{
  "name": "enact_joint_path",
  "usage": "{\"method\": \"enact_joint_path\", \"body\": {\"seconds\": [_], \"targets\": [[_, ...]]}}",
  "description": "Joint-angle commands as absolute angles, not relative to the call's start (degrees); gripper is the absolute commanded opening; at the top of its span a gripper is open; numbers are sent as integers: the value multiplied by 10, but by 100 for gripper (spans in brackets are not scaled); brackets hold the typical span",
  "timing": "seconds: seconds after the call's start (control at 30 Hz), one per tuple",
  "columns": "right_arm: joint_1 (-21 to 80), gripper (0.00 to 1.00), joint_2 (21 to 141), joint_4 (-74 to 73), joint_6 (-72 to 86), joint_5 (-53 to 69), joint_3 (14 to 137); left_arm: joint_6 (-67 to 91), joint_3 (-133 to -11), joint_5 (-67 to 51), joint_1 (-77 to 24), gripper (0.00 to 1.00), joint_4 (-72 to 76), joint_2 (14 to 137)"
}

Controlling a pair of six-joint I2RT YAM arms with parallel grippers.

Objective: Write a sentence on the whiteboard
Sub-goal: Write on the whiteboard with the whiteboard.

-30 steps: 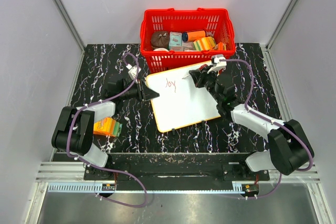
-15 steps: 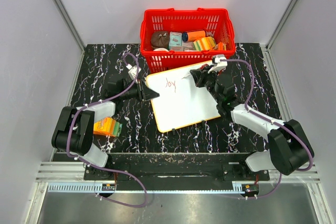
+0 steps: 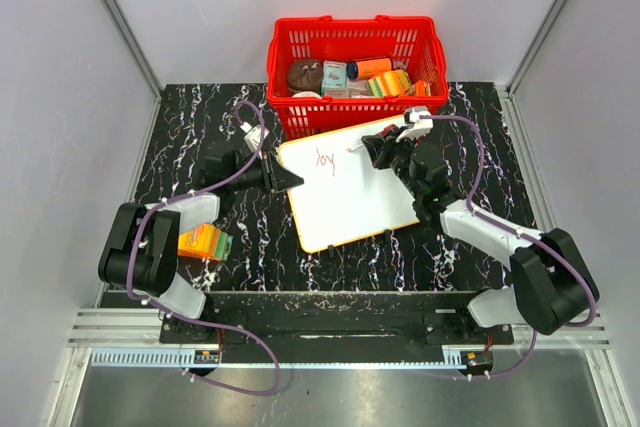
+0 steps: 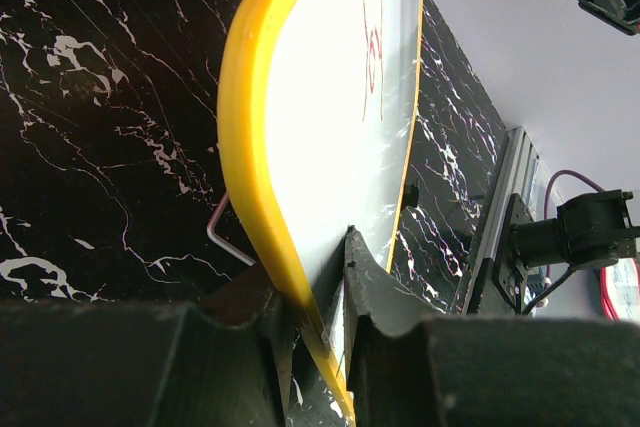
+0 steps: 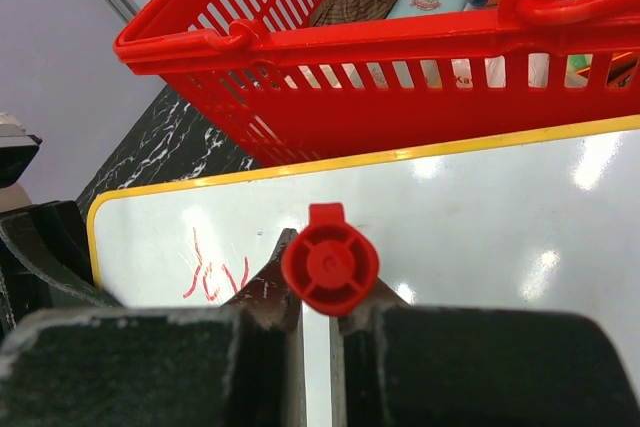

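Note:
The whiteboard lies tilted on the black table in front of the red basket. Only the red word "joy" of the sentence shows, near its far left corner. My left gripper is shut on the board's yellow left rim; its fingers pinch the rim. The writing shows on the board face. My right gripper is shut on a red marker and holds it over the board, right of "joy". The marker's tip is hidden in the right wrist view.
The red basket with several small items stands just behind the board, and its wall is close to the right gripper. An orange box lies near the left arm. A wire stand leg sticks out under the board.
My right gripper with the marker has shifted only slightly over the board. The left gripper, the board and the writing look the same.

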State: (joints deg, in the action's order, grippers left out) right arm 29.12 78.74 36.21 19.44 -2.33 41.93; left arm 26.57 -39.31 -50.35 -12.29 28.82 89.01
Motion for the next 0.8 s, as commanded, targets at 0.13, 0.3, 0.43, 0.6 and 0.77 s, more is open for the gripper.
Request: {"method": "enact_joint_path", "body": {"seconds": [0.13, 0.3, 0.43, 0.6, 0.77], "targets": [[291, 0, 760, 353, 198, -23, 394, 150, -393, -427, -140, 0, 254, 907], [291, 0, 754, 349, 198, -23, 387, 149, -393, -427, -140, 0, 254, 906], [291, 0, 751, 347, 195, -35, 388, 149, -393, -427, -140, 0, 254, 907], [291, 0, 754, 345, 195, -48, 401, 149, -393, -426, -141, 0, 253, 906], [291, 0, 758, 346, 196, -52, 414, 149, -394, -427, -141, 0, 253, 906]]}}
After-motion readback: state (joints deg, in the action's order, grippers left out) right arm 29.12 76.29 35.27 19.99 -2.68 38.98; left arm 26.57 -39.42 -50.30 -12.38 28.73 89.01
